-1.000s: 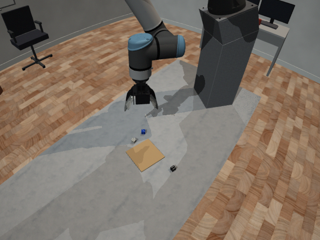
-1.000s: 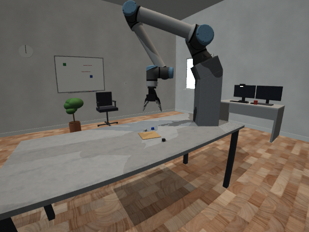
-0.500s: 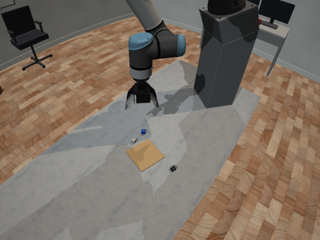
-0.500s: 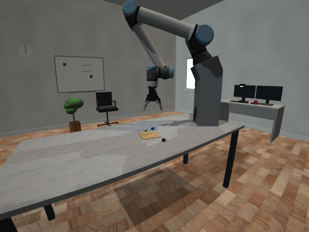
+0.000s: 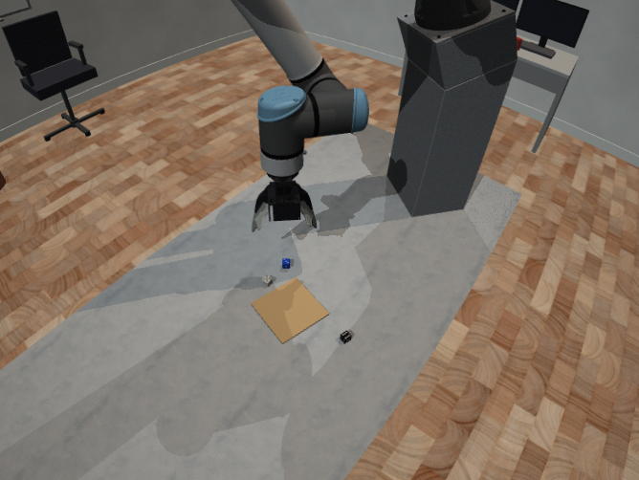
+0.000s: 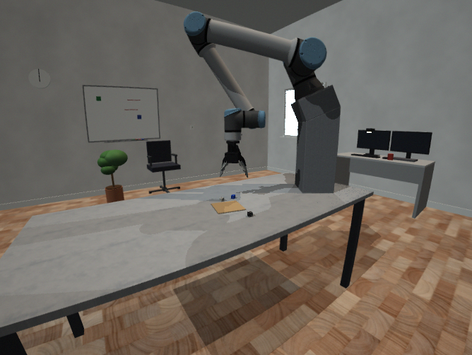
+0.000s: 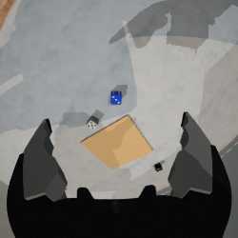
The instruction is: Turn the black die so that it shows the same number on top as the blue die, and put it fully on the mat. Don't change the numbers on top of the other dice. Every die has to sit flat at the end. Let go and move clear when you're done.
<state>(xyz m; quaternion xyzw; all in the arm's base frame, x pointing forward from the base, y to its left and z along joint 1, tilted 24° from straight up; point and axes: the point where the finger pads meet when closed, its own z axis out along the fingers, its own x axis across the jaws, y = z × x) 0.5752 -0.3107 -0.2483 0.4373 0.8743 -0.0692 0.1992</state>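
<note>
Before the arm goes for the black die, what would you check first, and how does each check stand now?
1. Gripper open and empty: ok, fingers spread wide, nothing between them.
2. Black die free to grasp: ok, it sits alone on the table, off the mat.
3. Blue die's top number read: cannot tell, pips too small to count.
4. Black die's top number: cannot tell, too small.
5. Gripper above the black die: not ok, it hangs high, nearer the blue die.
6. White die out of the way: ok, it lies on the mat's far side from the black die.
</note>
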